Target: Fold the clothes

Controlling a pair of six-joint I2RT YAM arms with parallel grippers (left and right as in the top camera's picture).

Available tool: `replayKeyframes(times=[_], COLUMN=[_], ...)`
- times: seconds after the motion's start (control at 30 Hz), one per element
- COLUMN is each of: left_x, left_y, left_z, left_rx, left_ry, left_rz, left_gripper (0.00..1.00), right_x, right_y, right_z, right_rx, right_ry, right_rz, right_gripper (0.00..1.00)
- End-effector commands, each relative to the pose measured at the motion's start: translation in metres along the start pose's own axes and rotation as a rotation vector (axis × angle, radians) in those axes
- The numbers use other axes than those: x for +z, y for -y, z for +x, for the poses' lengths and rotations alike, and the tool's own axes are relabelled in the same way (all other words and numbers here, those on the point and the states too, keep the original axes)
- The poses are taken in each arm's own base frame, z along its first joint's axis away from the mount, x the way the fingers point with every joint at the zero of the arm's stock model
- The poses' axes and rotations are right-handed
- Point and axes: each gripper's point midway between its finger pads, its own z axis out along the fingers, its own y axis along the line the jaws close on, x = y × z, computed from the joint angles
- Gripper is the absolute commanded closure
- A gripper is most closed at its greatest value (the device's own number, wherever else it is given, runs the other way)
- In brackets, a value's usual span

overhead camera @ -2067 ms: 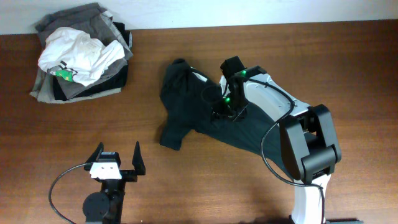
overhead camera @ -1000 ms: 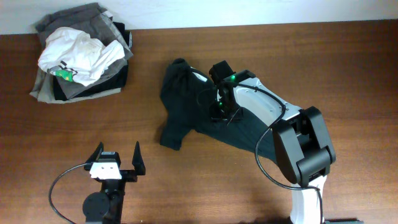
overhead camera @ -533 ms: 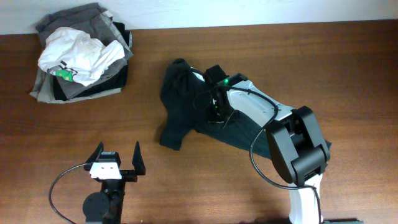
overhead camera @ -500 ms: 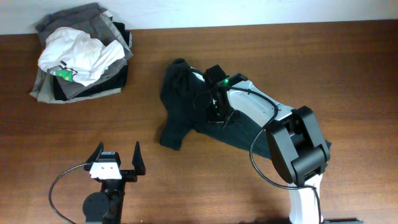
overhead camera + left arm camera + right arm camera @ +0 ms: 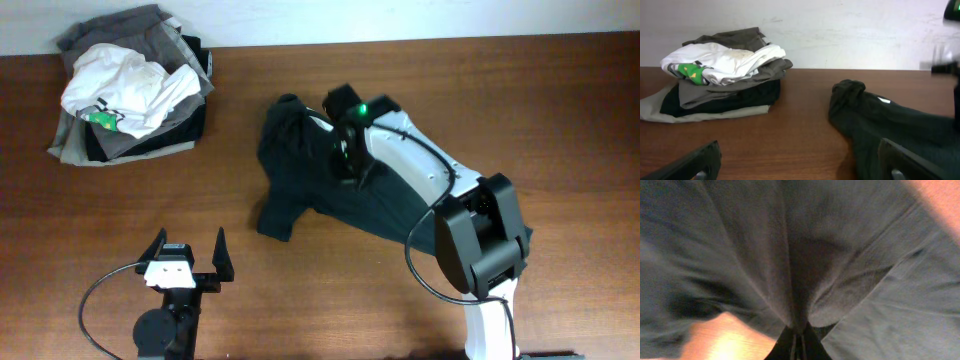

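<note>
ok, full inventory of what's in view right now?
T-shirt: one, very dark teal-black, crumpled mid-table.
white garment: one, white with a green mark, on top of the pile at the far left corner.
folded garments: a stack under it, grey, black and beige; count unclear.
table: one, brown wood.
wall: white, behind the table.
left gripper: one, black, open, at the near edge, holding nothing.
right gripper: one, shut on a fold of the T-shirt.

We see a very dark teal-black T-shirt (image 5: 290, 172) of thin, soft, matt cloth lying on a reddish-brown wooden table (image 5: 560, 120), its surface smooth and faintly glossy.
</note>
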Motion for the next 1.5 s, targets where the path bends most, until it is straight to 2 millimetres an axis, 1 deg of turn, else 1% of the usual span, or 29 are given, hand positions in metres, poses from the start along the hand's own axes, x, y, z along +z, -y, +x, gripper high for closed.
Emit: replayKeyframes(times=[0.0,0.07,0.1,0.17,0.2,0.23,0.27,0.3,0.37,0.4,0.43,0.47,0.5,0.53,0.6,0.63,0.67,0.7,0.8,0.87,0.97,1.03,1.07,1.1,1.17,1.23,1.3,1.37,1.47], left_x=[0.000,0.000,0.000,0.000,0.000,0.000,0.000,0.000,0.000,0.000,0.000,0.000,0.000,0.000,0.000,-0.001,-0.002,-0.002,-0.003,-0.005,-0.012,-0.016,-0.017,-0.018,-0.021,-0.022,-0.016,-0.007,0.000], left_y=[-0.003,-0.003,-0.003,-0.003,-0.002,-0.002,-0.002,-0.002,-0.002,-0.002,-0.002,0.000,0.003,0.006,0.013,0.019,0.024,0.027,0.029,0.039,0.061,0.074,0.076,0.077,0.080,0.081,0.085,0.100,0.138], left_z=[0.001,0.002,0.001,0.001,0.002,0.002,0.002,0.001,0.001,0.002,0.001,0.001,0.001,0.000,-0.001,-0.002,-0.003,-0.005,-0.012,-0.018,-0.017,-0.014,-0.016,-0.023,-0.047,-0.081,-0.106,-0.127,-0.162], left_rx=[0.019,0.019,0.019,0.019,0.019,0.019,0.019,0.019,0.019,0.019,0.018,0.018,0.014,0.015,0.015,0.016,0.017,0.017,0.020,0.025,0.032,0.033,0.034,0.034,0.041,0.045,0.045,0.067,0.065], left_ry=[0.002,0.002,0.002,0.002,0.002,0.002,0.002,0.002,0.002,0.002,0.002,0.002,0.003,0.005,0.011,0.015,0.020,0.026,0.057,0.079,0.078,0.062,0.066,0.077,0.103,0.114,0.075,-0.002,-0.113], left_rz=[-0.011,-0.012,-0.012,-0.012,-0.011,-0.011,-0.011,-0.011,-0.011,-0.010,-0.009,0.001,0.021,0.037,0.081,0.114,0.140,0.158,0.169,0.228,0.364,0.449,0.459,0.465,0.474,0.474,0.492,0.586,0.870], left_gripper=[0.01,0.01,0.01,0.01,0.01,0.01,0.01,0.01,0.01,0.01,0.01,0.01,0.01,0.01,0.01,0.01,0.01,0.01,0.01,0.01,0.01,0.01,0.01,0.01,0.01,0.01,0.01,0.01,0.01], right_x=[-0.078,-0.128,-0.153,-0.193,-0.208,-0.221,-0.235,-0.245,-0.249,-0.247,-0.245,-0.243,-0.243,-0.241,-0.239,-0.238,-0.235,-0.234,-0.232,-0.238,-0.256,-0.275,-0.286,-0.295,-0.306,-0.309,-0.308,-0.313,-0.334], right_y=[0.000,0.017,0.030,0.059,0.073,0.088,0.108,0.128,0.160,0.174,0.189,0.202,0.222,0.236,0.262,0.273,0.279,0.281,0.276,0.269,0.257,0.246,0.238,0.232,0.223,0.217,0.212,0.207,0.188], right_z=[-0.039,-0.058,-0.067,-0.081,-0.086,-0.091,-0.096,-0.101,-0.106,-0.107,-0.106,-0.107,-0.108,-0.109,-0.108,-0.105,-0.100,-0.094,-0.076,-0.064,-0.053,-0.045,-0.040,-0.035,-0.020,-0.004,0.009,0.016,0.028], right_rx=[-0.038,-0.027,-0.003,0.061,0.091,0.127,0.171,0.219,0.278,0.302,0.330,0.353,0.389,0.414,0.464,0.485,0.499,0.506,0.518,0.518,0.505,0.487,0.473,0.463,0.455,0.454,0.456,0.451,0.411], right_ry=[0.190,0.311,0.377,0.484,0.525,0.559,0.598,0.626,0.637,0.628,0.620,0.616,0.621,0.622,0.621,0.611,0.591,0.572,0.512,0.490,0.510,0.547,0.572,0.586,0.585,0.557,0.523,0.524,0.579], right_rz=[0.044,0.125,0.176,0.254,0.275,0.288,0.290,0.295,0.280,0.271,0.278,0.291,0.310,0.318,0.321,0.302,0.272,0.239,0.129,0.095,0.073,0.055,0.044,0.035,0.028,0.016,0.007,-0.008,-0.049], right_gripper=[0.96,0.96,0.96,0.96,0.96,0.96,0.96,0.96,0.96,0.96,0.87,0.83,0.76,0.70,0.48,0.30,0.14,0.11,0.10,0.08,0.05,0.00,0.01,0.01,0.01,0.01,0.01,0.01,0.01])
